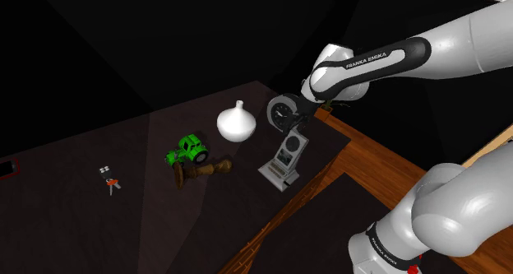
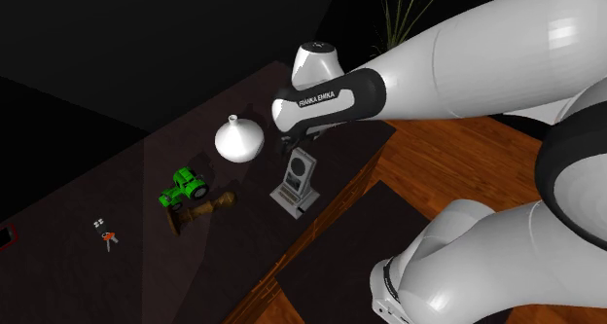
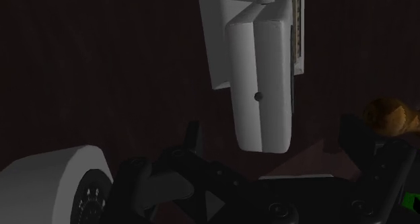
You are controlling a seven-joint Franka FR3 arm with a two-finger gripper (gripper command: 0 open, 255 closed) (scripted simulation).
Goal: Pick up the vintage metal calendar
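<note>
- The arm (image 1: pixel 460 42) stands up from 5 o'clock in the shoulder view. It bends at the elbow and its forearm runs toward 9 o'clock, with the wrist turned down.
- The gripper (image 1: pixel 293 126) points down over the calendar (image 1: pixel 284 159), just above its top edge.
- In the wrist view the fingers (image 3: pixel 192 138) stand apart. The calendar's near end lies between them, with a gap showing on each side.
- The calendar is grey and stands upright on a flat base on the dark table (image 1: pixel 140 161), near the table's wooden edge.
- It is at 4 o'clock from the white vase (image 1: pixel 236 123) and at 3 o'clock from the green tractor (image 1: pixel 189 147).
- A brown piece (image 1: pixel 201 170) lies at 5 o'clock from the tractor.
- "FRANKA EMIKA" reads in white on the forearm's black band in both exterior views.
- The calendar's face carries small panels, too small to read.
</note>
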